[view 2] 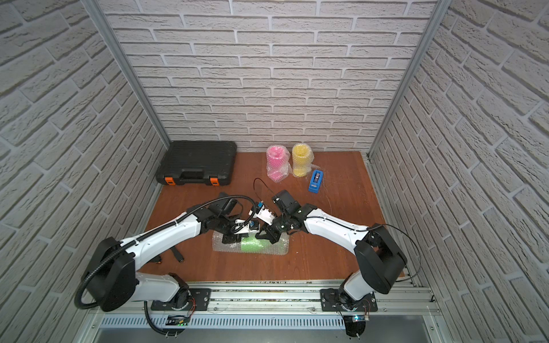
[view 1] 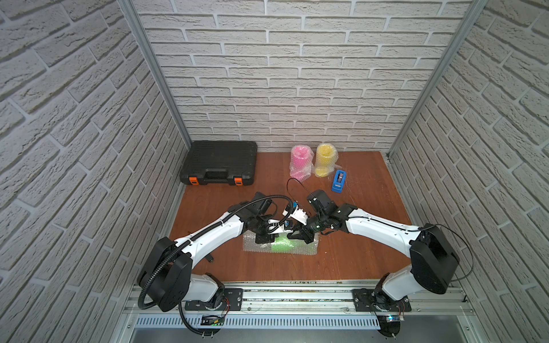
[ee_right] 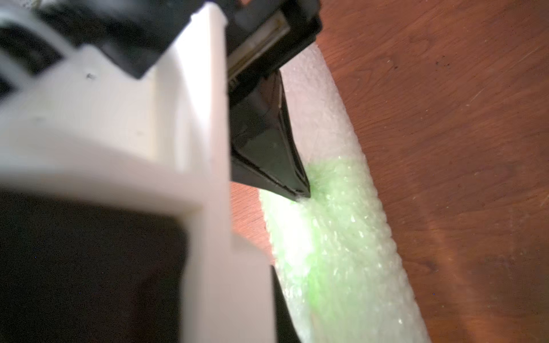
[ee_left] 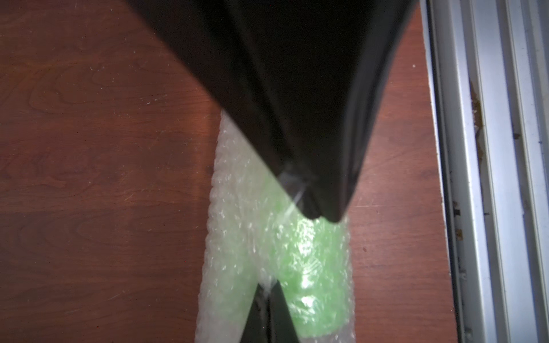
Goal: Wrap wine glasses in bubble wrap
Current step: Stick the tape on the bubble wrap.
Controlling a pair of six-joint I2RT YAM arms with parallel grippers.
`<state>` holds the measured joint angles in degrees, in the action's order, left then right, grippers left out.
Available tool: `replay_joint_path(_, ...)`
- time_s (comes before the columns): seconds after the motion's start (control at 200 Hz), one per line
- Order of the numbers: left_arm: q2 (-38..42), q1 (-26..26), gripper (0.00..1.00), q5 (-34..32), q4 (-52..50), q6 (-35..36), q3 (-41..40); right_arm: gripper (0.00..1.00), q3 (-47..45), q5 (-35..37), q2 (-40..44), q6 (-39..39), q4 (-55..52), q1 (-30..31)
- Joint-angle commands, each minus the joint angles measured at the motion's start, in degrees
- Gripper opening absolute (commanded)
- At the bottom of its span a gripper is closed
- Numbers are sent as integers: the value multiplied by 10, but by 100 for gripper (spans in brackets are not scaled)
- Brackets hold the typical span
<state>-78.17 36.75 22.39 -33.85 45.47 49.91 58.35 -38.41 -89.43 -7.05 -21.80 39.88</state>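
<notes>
A lime green wine glass (view 1: 283,244) (view 2: 255,245) lies on its side at the table's middle, rolled inside a sheet of bubble wrap (view 1: 252,246) (ee_left: 225,243) (ee_right: 350,267). My left gripper (view 1: 268,238) (ee_left: 269,289) is shut, pinching the film on top of the roll. My right gripper (view 1: 298,237) (ee_left: 322,215) is shut on the wrap close beside it. In the right wrist view the left arm's white mount hides most of the right jaws. A pink wine glass (view 1: 300,162) and a yellow one (view 1: 325,160) stand wrapped at the back.
A blue tape dispenser (view 1: 339,181) sits right of the wrapped pair. A black tool case (view 1: 221,162) lies at the back left corner. Brick-pattern walls close three sides, and a metal rail (view 1: 297,294) runs along the front edge.
</notes>
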Motion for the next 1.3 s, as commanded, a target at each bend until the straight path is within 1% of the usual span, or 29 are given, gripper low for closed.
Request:
replay_joint_path(0.0, -12, 8, 4, -6, -43, 9, -23, 3, 25, 29, -14, -57, -30, 3)
replay_joint_path(0.145, -12, 11, 4, -7, -44, 7, -23, 3, 33, 90, -44, -69, -35, 2)
replay_joint_path(0.285, -12, 13, 4, -10, -45, 7, -24, 4, 32, 146, -63, -58, -21, 2)
replay_joint_path(0.325, -12, 13, 4, -11, -45, 7, -25, 8, 29, 161, -64, -56, -17, 3)
replay_joint_path(0.375, -12, 13, 4, -11, -46, 7, -25, 18, 23, 182, -61, -53, -13, 3)
replay_joint_path(0.415, -11, 14, 4, -12, -46, 7, -25, 24, 17, 200, -57, -50, -9, 3)
replay_joint_path(0.47, -11, 13, 4, -12, -46, 7, -26, 29, 10, 233, -49, -45, -5, 3)
replay_joint_path(0.515, -11, 14, 4, -12, -46, 7, -25, 30, 5, 265, -41, -40, -5, 3)
replay_joint_path(0.61, -12, 14, 4, -13, -46, 7, -25, 22, -5, 307, -17, -34, -7, 2)
replay_joint_path(0.685, -13, 14, 4, -13, -46, 6, -25, 12, -10, 314, 4, -32, -8, 2)
replay_joint_path(0.73, -13, 14, 3, -14, -45, 6, -25, 10, -13, 317, 17, -29, -9, 2)
replay_joint_path(0.785, -14, 14, 3, -14, -46, 6, -25, 11, -14, 328, 32, -24, -10, 2)
replay_joint_path(0.865, -13, 14, 4, -14, -46, 6, -25, 3, -10, 334, 50, -23, -20, 2)
replay_joint_path(1.03, -15, 15, 3, -14, -45, 6, -24, 3, 6, 335, 90, -27, -34, 2)
replay_joint_path(1.18, -15, 15, 3, -14, -44, 7, -23, 3, 22, 379, 117, -46, -36, 2)
replay_joint_path(1.295, -15, 15, 3, -14, -45, 8, -23, 3, 34, 403, 122, -80, -28, 0)
